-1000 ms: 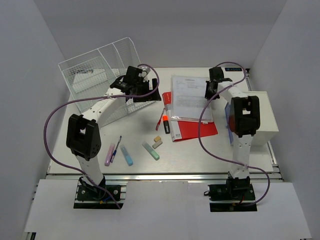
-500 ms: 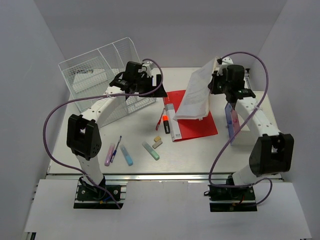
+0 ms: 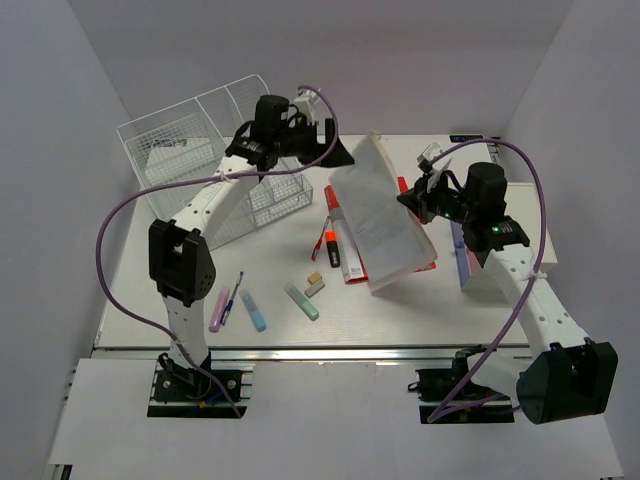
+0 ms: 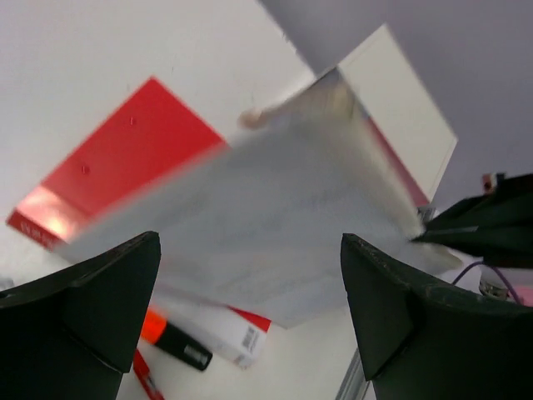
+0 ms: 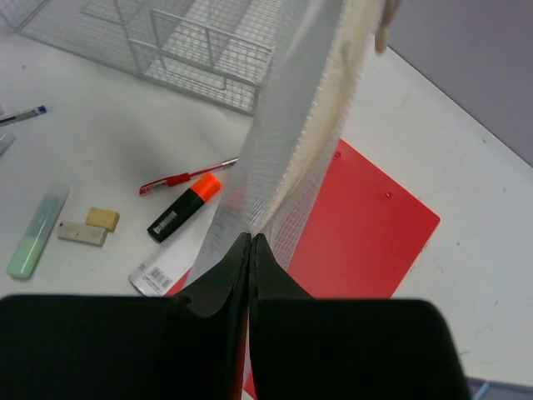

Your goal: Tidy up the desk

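The desk point(image 3: 400, 310) is a white tabletop with a silver rail along its front edge. My right gripper point(image 3: 412, 196) is shut on the edge of a clear mesh document pouch point(image 3: 385, 215) with papers in it and holds it tilted above a red folder point(image 3: 425, 264). In the right wrist view the jaws point(image 5: 251, 238) pinch the pouch point(image 5: 300, 125) over the folder point(image 5: 366, 233). My left gripper point(image 3: 335, 148) is wide open and empty, raised beside the wire-mesh organizer point(image 3: 195, 150). The left wrist view point(image 4: 250, 242) looks down on the pouch point(image 4: 250, 200).
An orange highlighter point(image 3: 331, 247), a red pen point(image 3: 320, 243), two erasers point(image 3: 315, 283), green point(image 3: 301, 301), blue point(image 3: 253, 311) and pink point(image 3: 218, 310) highlighters and a blue pen point(image 3: 233, 295) lie at front centre-left. A white drawer box point(image 3: 485, 270) stands at right.
My right gripper has lifted the document pouch off the red folder. My left arm has risen and swung right, away from the organizer.
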`<action>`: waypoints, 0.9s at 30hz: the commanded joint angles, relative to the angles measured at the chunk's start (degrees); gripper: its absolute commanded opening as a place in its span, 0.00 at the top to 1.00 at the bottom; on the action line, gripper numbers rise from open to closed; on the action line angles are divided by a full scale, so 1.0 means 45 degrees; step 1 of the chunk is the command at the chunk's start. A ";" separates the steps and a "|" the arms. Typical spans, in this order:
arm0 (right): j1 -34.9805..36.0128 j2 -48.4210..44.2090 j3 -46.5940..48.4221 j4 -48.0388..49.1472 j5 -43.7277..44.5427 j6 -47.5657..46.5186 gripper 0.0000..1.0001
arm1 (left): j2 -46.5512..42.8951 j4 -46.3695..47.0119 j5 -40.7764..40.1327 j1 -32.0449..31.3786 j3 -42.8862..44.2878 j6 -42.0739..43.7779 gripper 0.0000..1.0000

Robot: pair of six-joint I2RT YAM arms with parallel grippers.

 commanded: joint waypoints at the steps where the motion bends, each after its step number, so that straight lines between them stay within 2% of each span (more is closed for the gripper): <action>1: 0.0230 -0.0203 0.0587 0.0172 -0.1141 -0.1135 1.00 | 0.0283 0.0364 0.0714 -0.0133 0.1790 -0.0206 0.02; 3: 0.0347 -0.0183 0.0665 0.0015 -0.0944 -0.1194 1.00 | 0.0694 -0.0202 0.0404 -0.0309 0.3196 0.0046 0.02; 6: 0.0426 -0.0125 0.0801 0.0034 -0.0905 -0.0922 1.00 | 0.0911 -0.0499 0.0341 -0.0739 0.3378 0.0885 0.02; 12: 0.0465 0.0090 0.1056 0.0112 -0.0359 -0.0414 1.00 | -0.0279 0.1337 0.3949 -0.0779 0.0609 0.2604 0.02; 17: 0.0445 0.0285 0.1251 -0.0102 -0.0007 -0.0217 1.00 | -0.0631 0.0186 0.6375 -0.0779 -0.0060 0.4791 0.02; 24: 0.0445 0.0598 0.1290 -0.0298 0.0287 -0.0217 1.00 | -0.1762 0.1083 0.7295 -0.0662 -0.1506 0.4520 0.02; 25: 0.0445 0.0675 0.1290 -0.0298 0.0267 -0.0198 1.00 | -0.1920 0.1741 0.7335 -0.0642 -0.1835 0.3785 0.02; 27: 0.0445 0.0793 0.1349 -0.0239 0.0287 -0.0023 1.00 | -0.2464 0.2370 0.7433 -0.0642 -0.2247 0.3738 0.02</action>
